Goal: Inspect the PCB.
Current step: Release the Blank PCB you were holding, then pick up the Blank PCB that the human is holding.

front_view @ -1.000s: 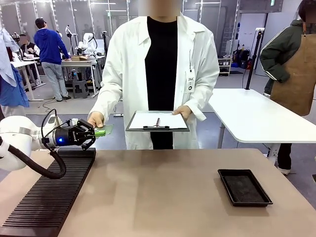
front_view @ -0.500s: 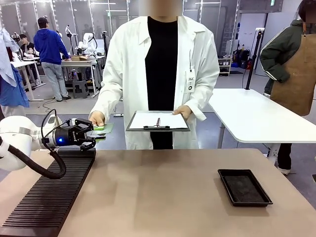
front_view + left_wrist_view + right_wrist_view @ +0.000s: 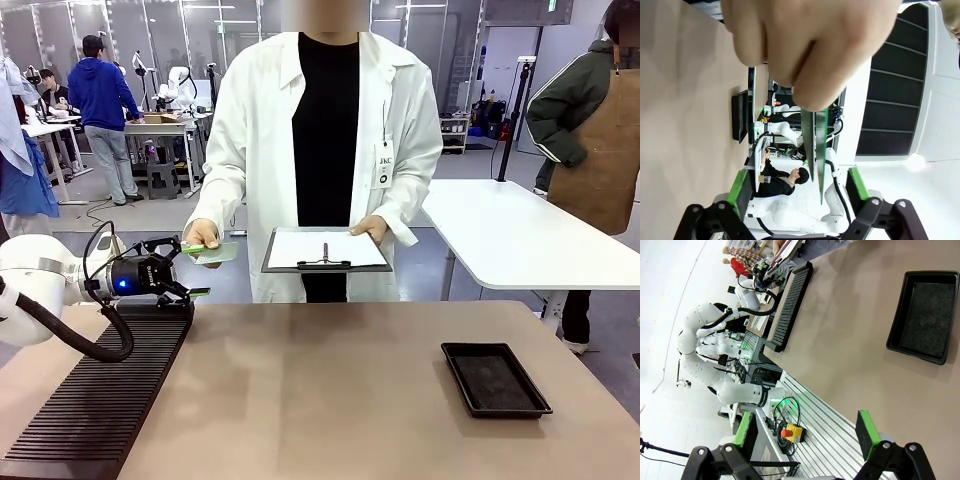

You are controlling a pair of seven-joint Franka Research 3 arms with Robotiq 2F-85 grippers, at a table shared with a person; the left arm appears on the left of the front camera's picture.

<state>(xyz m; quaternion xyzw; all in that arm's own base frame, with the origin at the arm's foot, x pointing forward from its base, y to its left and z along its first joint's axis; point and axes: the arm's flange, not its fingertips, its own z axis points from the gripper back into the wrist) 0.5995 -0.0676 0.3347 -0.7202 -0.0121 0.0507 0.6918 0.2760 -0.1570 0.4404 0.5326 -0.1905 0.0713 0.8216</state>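
Small, thin, green rectangular PCB (image 3: 218,253) pinched at one end in the white-coated person's hand (image 3: 203,234), held roughly level above the far left edge of the beige table (image 3: 330,390). White left arm's black two-finger left gripper (image 3: 189,270) pointed across the table at that hand, jaws spread wide, gripping nothing. PCB at the mouth of the jaws, close by the upper finger in the front view (contact there too fine to tell). In the left wrist view, same PCB (image 3: 815,145) seen edge-on as a narrow strip hanging from the hand (image 3: 805,45), its free end reaching down between the two green pads (image 3: 740,187), clear gaps on both sides, so touching neither; left gripper (image 3: 799,192) open around it, not clamped on it. Person's other hand under a dark clipboard with white paper (image 3: 325,250), just beside the PCB, toward the middle of the table. Long black slotted rack (image 3: 100,390) flat on the table below the left gripper. Shallow black rectangular tray (image 3: 495,378) on the table's right side, well apart from the PCB. In the right wrist view, right gripper (image 3: 805,437) likewise wide open and holding nothing, above the table, the tray (image 3: 922,315) ahead of it.
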